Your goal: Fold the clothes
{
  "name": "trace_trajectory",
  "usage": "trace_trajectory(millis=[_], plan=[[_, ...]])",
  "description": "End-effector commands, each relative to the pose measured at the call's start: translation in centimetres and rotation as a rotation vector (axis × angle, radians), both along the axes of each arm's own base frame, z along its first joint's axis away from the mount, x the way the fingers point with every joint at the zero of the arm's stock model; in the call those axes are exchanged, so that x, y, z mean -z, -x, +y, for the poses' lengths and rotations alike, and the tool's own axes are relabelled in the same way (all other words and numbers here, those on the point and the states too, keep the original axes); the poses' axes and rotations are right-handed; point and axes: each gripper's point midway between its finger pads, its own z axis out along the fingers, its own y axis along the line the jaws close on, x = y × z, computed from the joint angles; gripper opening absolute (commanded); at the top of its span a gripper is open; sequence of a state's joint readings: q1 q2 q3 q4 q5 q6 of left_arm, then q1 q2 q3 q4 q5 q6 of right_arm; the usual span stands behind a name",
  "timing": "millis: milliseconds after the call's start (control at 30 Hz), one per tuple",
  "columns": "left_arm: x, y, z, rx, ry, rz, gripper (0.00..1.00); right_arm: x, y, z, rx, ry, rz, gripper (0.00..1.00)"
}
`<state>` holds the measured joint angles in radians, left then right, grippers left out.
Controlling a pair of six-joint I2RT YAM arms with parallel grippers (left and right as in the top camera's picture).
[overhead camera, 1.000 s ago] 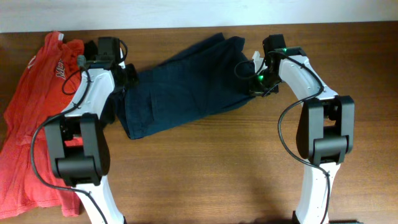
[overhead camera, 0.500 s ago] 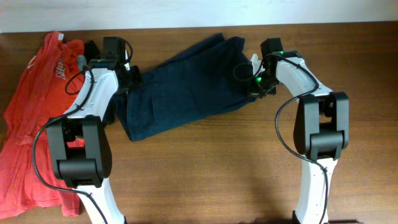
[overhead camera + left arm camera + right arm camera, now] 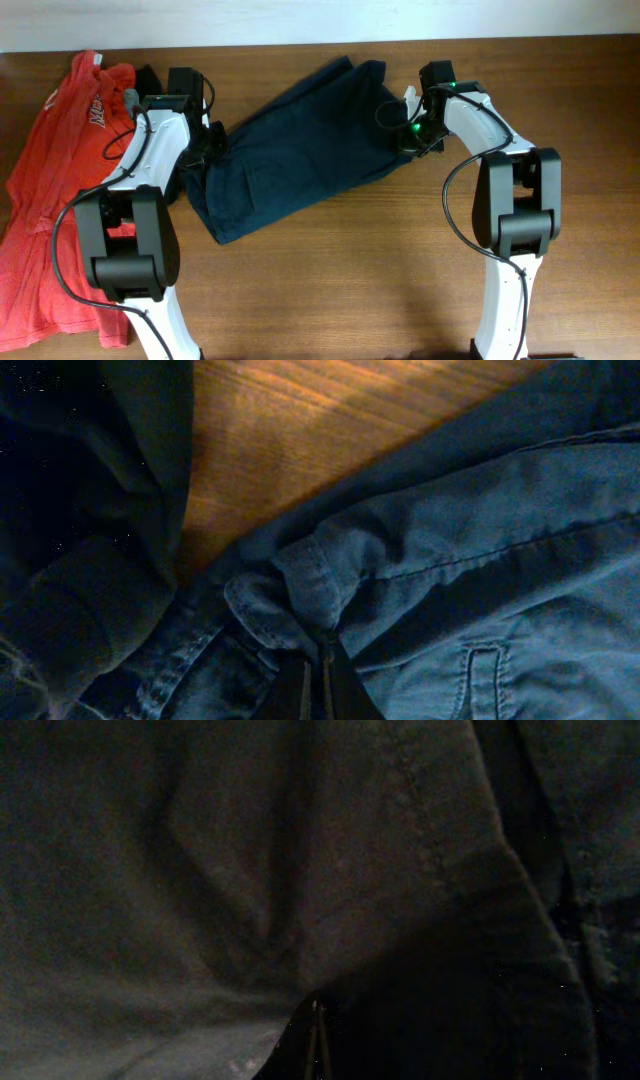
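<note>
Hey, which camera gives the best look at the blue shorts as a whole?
The overhead view: the shorts show almost whole there, laid slantwise, outline and all. The left wrist view shows only a bunched, stitched edge up close; the right wrist view is just dark, dim fabric.
</note>
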<state>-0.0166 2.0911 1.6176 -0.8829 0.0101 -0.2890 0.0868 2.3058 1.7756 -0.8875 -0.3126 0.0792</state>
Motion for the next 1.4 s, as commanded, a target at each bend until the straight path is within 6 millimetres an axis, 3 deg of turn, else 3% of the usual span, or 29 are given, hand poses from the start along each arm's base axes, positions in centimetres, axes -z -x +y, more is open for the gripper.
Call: trace_trajectory(millis=[0, 133, 200, 267, 400, 533, 733, 1000, 1133, 1367], plan=[[-1.1, 0.2, 0.8, -0.024, -0.018, -0.012, 0.01, 1.4, 0.6, 0.0, 0.005, 0.011, 0.034, 0.04], [-1.1, 0.3, 0.8, -0.025, -0.017, -0.005, 0.01, 1.4, 0.6, -0.3, 0.013, 0.011, 0.037, 0.04], [-1.0, 0.6, 0.5, -0.020, -0.008, 0.006, 0.11, 1.5, 0.7, -0.8, 0.048, 0.009, 0.054, 0.04], [-0.9, 1.0, 0.2, -0.013, -0.004, 0.023, 0.27, 1.5, 0.9, -1.7, 0.091, 0.008, 0.079, 0.04], [-0.8, 1.5, -0.3, -0.001, -0.005, 0.044, 0.75, 1.6, 2.0, -3.9, 0.157, 0.009, 0.143, 0.04], [-0.9, 1.4, -0.3, -0.001, -0.005, 0.039, 0.99, 1.5, 3.2, -6.3, 0.239, 0.007, 0.213, 0.04], [-0.9, 1.2, -0.3, -0.001, -0.004, 0.029, 0.99, 1.3, 6.0, -8.9, 0.314, 0.005, 0.338, 0.04], [-0.9, 1.0, -0.3, -0.001, -0.004, 0.021, 0.99, -0.8, 8.8, -10.3, 0.339, 0.045, 0.432, 0.04], [-1.0, 0.7, -0.2, -0.001, -0.004, 0.009, 0.99, -3.3, 8.8, -10.6, 0.343, 0.055, 0.389, 0.04], [-2.1, -0.3, -1.0, 0.069, 0.024, -0.032, 0.99, -9.5, 8.3, -10.6, 0.297, 0.051, 0.216, 0.05]])
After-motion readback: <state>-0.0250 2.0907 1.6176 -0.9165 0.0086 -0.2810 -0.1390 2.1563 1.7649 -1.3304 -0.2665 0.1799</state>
